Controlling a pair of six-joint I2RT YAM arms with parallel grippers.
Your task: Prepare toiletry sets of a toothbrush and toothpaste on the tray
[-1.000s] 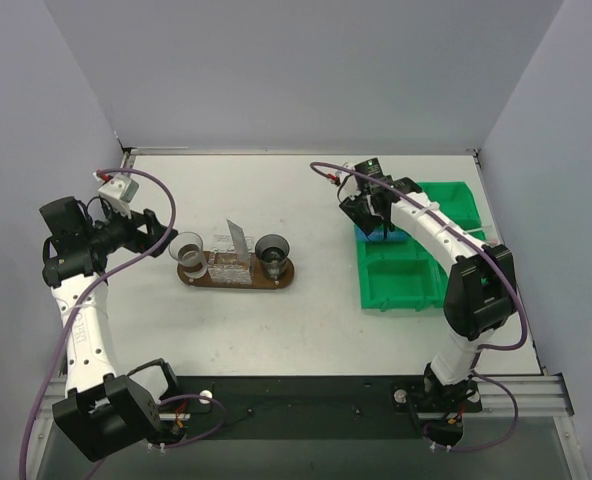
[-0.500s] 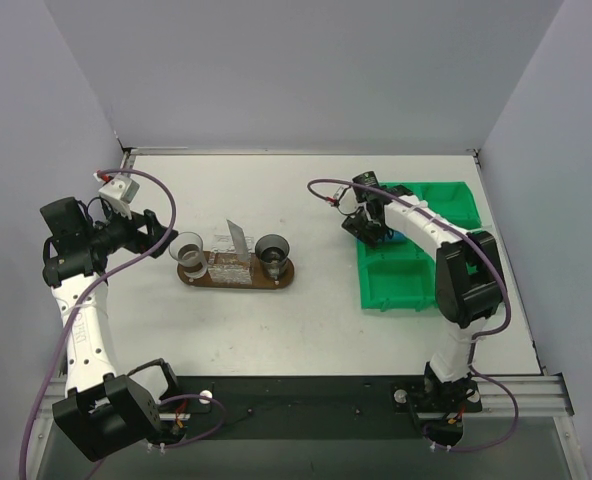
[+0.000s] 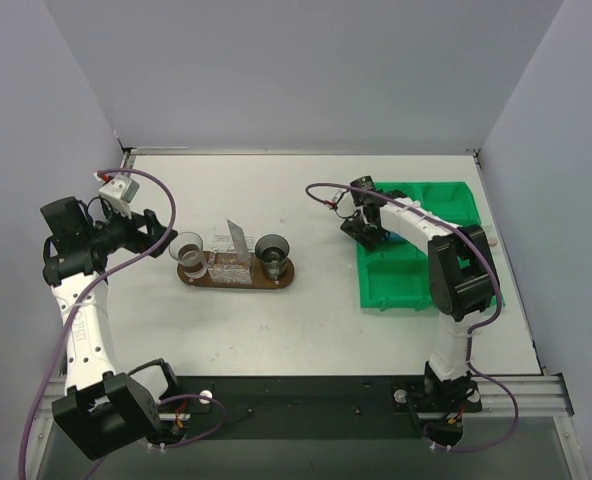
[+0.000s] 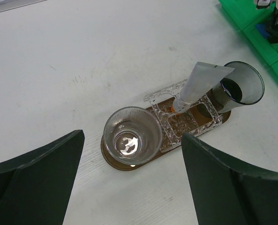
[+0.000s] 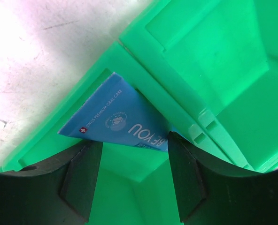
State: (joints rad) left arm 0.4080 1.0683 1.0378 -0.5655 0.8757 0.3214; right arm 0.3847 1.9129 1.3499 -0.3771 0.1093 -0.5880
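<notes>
Just ahead of my parted right pincer (image 5: 132, 143), a toothpaste tube (image 5: 113, 122) lies in the green bin (image 5: 214, 56); left pincer (image 4: 132, 138) released.

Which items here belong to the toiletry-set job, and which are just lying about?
Job:
tray
toothpaste tube upright on it
second toothpaste tube in the green bin, just ahead of the right gripper

Lying about:
clear cup
dark cup
clear holder
</notes>
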